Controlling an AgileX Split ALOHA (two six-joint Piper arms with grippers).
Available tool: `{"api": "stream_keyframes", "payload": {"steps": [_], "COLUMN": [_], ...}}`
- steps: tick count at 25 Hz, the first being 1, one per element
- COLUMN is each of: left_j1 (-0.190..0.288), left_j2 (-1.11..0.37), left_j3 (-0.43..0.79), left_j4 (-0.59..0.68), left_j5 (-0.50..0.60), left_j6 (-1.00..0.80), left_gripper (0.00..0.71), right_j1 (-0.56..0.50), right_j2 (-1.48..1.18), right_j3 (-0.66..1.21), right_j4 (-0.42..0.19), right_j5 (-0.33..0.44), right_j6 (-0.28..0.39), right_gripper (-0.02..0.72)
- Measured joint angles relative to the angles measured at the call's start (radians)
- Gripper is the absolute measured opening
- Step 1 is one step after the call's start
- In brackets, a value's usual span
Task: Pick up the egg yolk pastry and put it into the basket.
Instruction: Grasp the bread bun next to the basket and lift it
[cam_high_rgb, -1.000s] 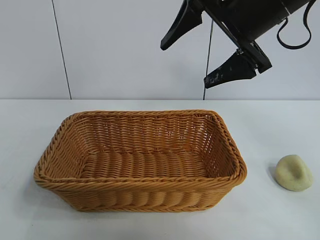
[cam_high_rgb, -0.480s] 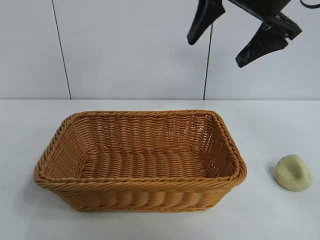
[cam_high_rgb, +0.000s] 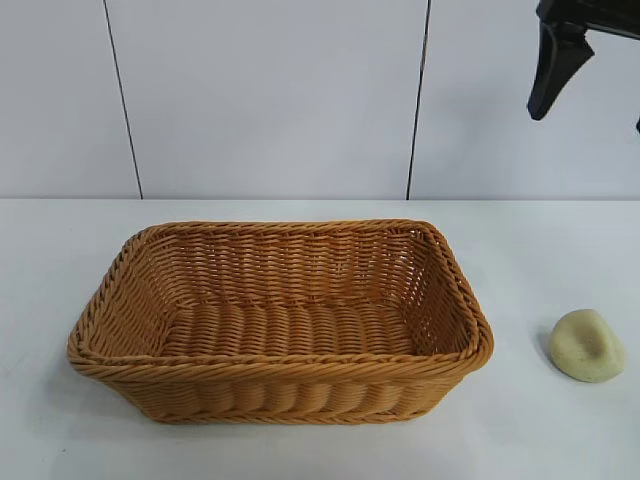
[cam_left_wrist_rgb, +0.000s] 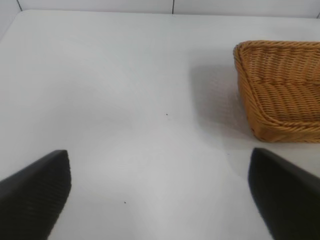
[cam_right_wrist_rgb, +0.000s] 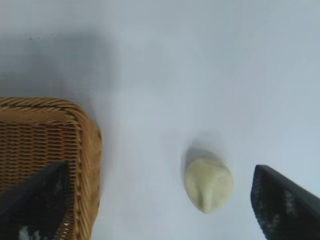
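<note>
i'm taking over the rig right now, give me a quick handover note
Right gripper: open, holding nothing, high above the table's right side, looking down on the egg yolk pastry.
Left gripper: open, holding nothing, over bare table beside one end of the basket.
Pastry: lying on the table, right of the basket and clear of its rim.
Basket: nothing visible in it in the exterior view.
Done: nothing picked up yet.
Left: lower the right gripper onto the pastry, grip it, carry it over the basket, release.
</note>
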Motion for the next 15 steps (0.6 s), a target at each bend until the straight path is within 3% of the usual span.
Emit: {"api": "stream_keyframes", "payload": {"steps": [3, 7, 15], "left_j1": [0.000, 0.000, 0.000], "left_j2": [0.000, 0.000, 0.000], "left_j3": [0.000, 0.000, 0.000], "left_j4": [0.000, 0.000, 0.000], "left_j5": [0.000, 0.000, 0.000], "left_j6": [0.000, 0.000, 0.000], "left_gripper": [0.692, 0.692, 0.692], "right_j1": [-0.001, -0.001, -0.001], "right_j2": [0.000, 0.000, 0.049], "right_j3": [0.002, 0.068, 0.315], "right_j4": [-0.012, -0.013, -0.013], "right_j5": [0.036, 0.022, -0.175], "right_j6": [-0.003, -0.004, -0.004], "right_gripper": [0.696, 0.696, 0.696]}}
